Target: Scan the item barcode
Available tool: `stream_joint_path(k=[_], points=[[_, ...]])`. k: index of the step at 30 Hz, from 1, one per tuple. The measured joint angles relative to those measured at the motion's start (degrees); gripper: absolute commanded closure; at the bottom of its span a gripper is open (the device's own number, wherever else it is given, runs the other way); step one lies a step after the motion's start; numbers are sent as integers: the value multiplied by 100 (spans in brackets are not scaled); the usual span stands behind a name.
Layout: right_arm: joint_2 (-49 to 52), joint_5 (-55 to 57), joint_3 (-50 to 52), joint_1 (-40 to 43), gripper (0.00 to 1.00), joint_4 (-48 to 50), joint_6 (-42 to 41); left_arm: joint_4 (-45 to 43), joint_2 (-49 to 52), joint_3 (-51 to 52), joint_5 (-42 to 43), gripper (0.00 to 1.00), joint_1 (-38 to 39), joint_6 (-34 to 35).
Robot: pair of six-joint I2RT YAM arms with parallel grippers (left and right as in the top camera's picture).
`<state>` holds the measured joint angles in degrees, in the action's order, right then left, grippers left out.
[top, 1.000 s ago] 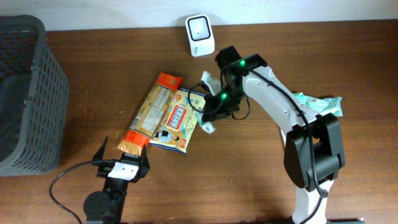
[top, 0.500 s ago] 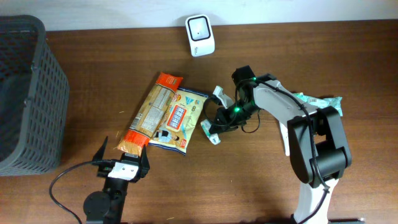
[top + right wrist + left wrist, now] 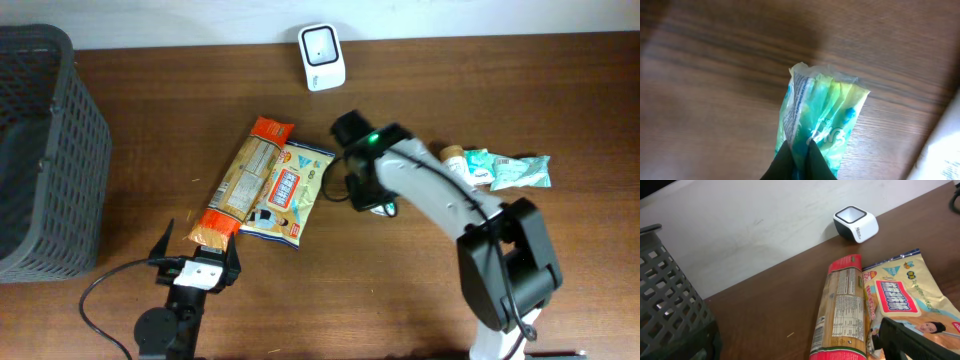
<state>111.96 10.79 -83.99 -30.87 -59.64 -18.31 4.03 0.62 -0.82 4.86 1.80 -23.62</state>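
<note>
Pinching a green packet (image 3: 822,115) by one crimped end with the right gripper (image 3: 799,152), fingers (image 3: 780,167) pressed together on the film, leaving the rest of the pack sticking out free over the table (image 3: 700,100). Probably gripping at the edge to keep the printed face and barcode uncovered. Holding it mid-table, in the open space between the snack bag (image 3: 285,190) and the things at the right, well away from the pasta pack (image 3: 240,180). Not managing to tell whether touching the wood, or which face is carrying the barcode. Reaching the right arm (image 3: 430,185) in from the near right corner, stretching across to mid-table, wrist turned down so its camera is looking at the tabletop. Sitting well short of the scanner (image 3: 322,43) at the far edge, window facing up, so judging this as the carry step, scan not yet done. Needing next to lift, travel to the far edge and turn the barcode side toward the window. Parking the left gripper (image 3: 198,252) at the near edge, jaws spread wide, gripping nothing, well apart from the basket (image 3: 50,150). Leaving more teal packets (image 3: 510,170) waiting at the right.
</note>
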Motion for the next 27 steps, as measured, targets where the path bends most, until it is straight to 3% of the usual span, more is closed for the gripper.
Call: stream_joint_path(k=[1, 2, 3, 4, 7, 8, 13, 17, 22, 24, 27], points=[[13, 319, -2, -212, 27, 17, -258, 0, 0, 0, 0, 1, 0, 0], [39, 544, -2, -439, 19, 42, -444, 0, 0, 0, 0, 1, 0, -2], [70, 664, -2, -575, 23, 48, -562, 0, 0, 2, 0, 1, 0, 0], [81, 765, -2, -632, 36, 33, -682, 0, 0, 0, 0, 1, 0, 0], [81, 824, -13, -398, 88, -129, -1021, 0, 0, 0, 0, 1, 0, 0], [81, 800, -13, -186, 96, -153, -1091, 0, 0, 0, 0, 1, 0, 0], [90, 247, 260, 695, 96, 501, -1082, 0, 0, 0, 0, 1, 0, 0], [101, -490, 953, 688, 96, 1069, -951, 0, 0, 0, 0, 1, 0, 0], [125, -1836, 1047, 625, 95, 1307, 70, 0, 0, 2, 0, 1, 0, 0], [125, -2109, 1049, 415, 84, 1545, 278, 0, 0, 0, 0, 1, 0, 0], [125, -2247, 962, 151, 83, 2057, 396, 0, 0, 0, 0, 1, 0, 0]])
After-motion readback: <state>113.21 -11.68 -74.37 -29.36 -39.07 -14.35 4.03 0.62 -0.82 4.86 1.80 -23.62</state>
